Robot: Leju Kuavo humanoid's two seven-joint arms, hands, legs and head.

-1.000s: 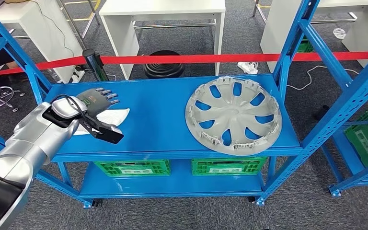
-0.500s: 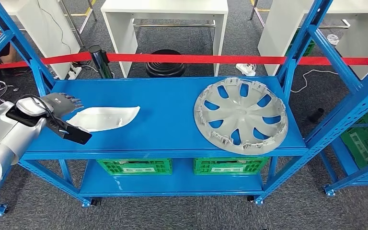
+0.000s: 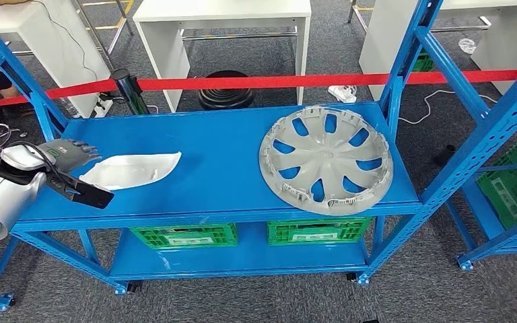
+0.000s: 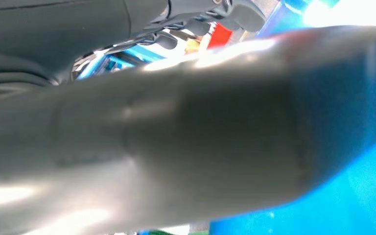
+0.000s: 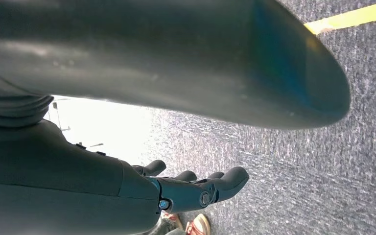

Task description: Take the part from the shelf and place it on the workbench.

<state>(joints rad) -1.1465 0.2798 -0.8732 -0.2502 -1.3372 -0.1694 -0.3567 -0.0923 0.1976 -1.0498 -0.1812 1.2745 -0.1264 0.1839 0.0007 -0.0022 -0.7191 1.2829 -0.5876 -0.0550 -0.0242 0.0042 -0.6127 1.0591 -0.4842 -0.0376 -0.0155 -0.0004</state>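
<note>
The left hand (image 3: 67, 153) is hovering over the blue shelf (image 3: 222, 161), fingers spread and holding nothing, just beside the white part (image 3: 129, 169) lying flat there. A silver wheel cover (image 3: 326, 160) is resting further right. Two green crates (image 3: 185, 235) are sitting on the lower shelf, contents hidden. The right hand (image 5: 196, 188) is hanging over carpet, fingers loosely apart and empty
</note>
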